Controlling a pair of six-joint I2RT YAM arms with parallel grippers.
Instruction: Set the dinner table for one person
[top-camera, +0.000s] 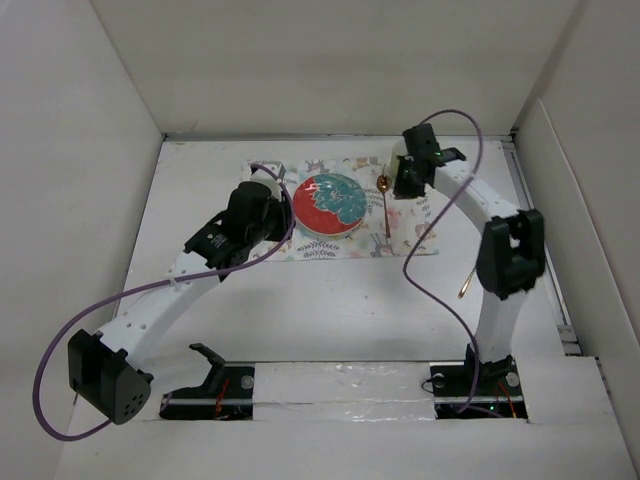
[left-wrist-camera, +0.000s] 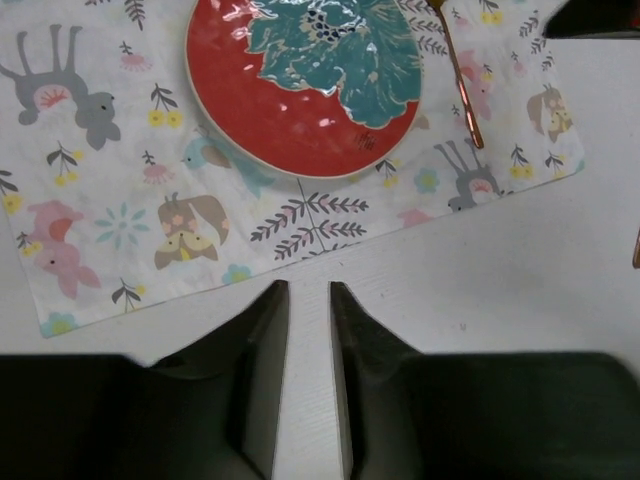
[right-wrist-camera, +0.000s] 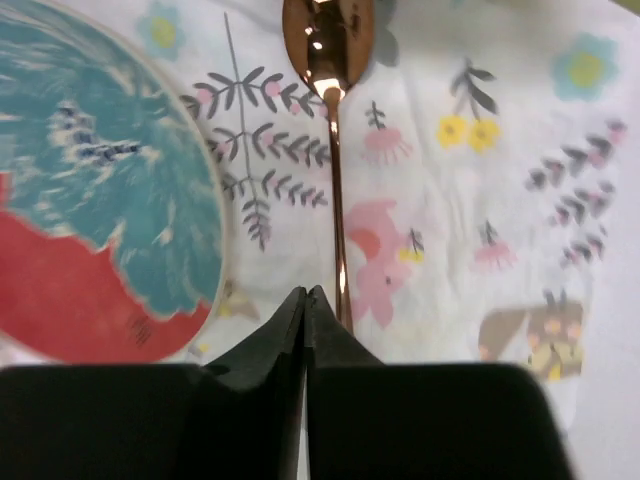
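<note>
Top: spoon (top-camera: 386, 205) lies far-to-near on mat (top-camera: 410, 235), by far edge of tabletop (top-camera: 330, 310), right of plate (top-camera: 329, 203) | Left wrist: left gripper (left-wrist-camera: 309, 290) open a crack, empty | Right wrist: right gripper (right-wrist-camera: 305, 295) closed, empty, over spoon handle, bowl ahead; nearer arm.

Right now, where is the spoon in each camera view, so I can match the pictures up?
Top external: spoon right of centre, on the mat.
Left wrist: spoon at upper right, mostly its handle.
Right wrist: spoon at top centre, handle running down the middle.
Landmark: the red and teal plate, left of it in all three.
</note>
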